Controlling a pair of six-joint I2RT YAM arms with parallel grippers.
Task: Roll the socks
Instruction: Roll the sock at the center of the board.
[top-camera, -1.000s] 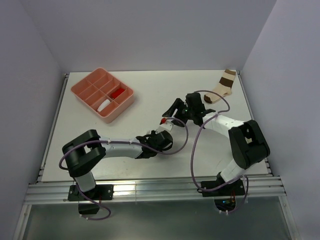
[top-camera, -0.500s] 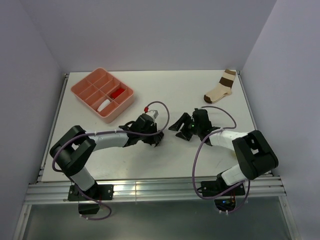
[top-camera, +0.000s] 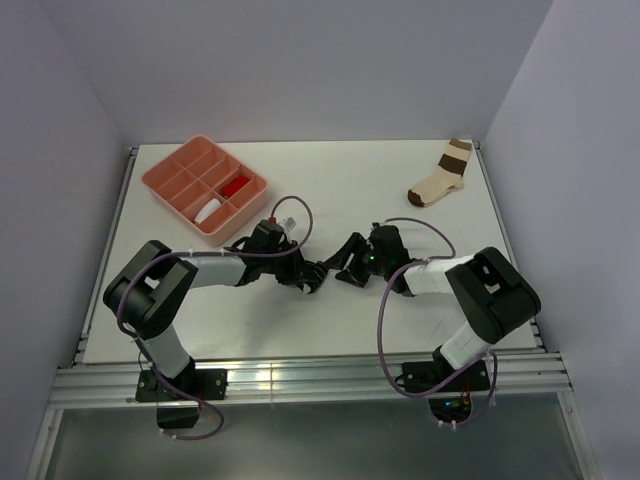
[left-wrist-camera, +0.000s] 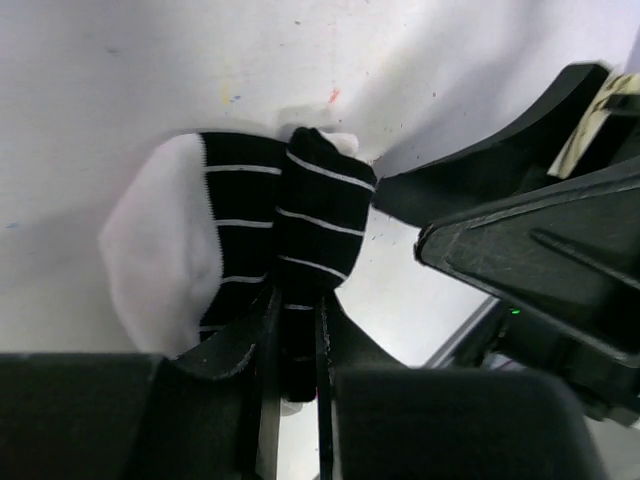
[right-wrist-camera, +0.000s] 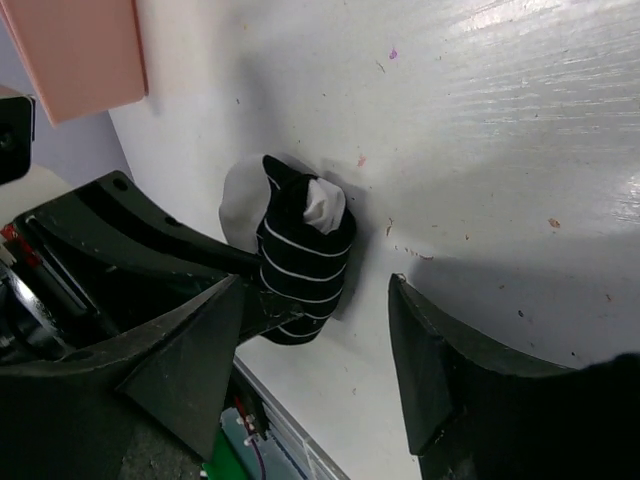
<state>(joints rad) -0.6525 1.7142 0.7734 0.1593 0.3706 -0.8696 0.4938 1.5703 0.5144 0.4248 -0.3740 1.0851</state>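
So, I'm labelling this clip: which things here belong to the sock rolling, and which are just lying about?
Job: striped sock, pinched in the left gripper; white roll and red roll in the pink tray.
Lying about: cream sock with brown bands.

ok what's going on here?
The left gripper is shut on the striped sock, partly rolled, on the table. The right gripper is open, aimed at the roll from close by, not gripping it. A white bundle and a red bundle sit in the tray; a brown-banded sock lies at the far right corner.
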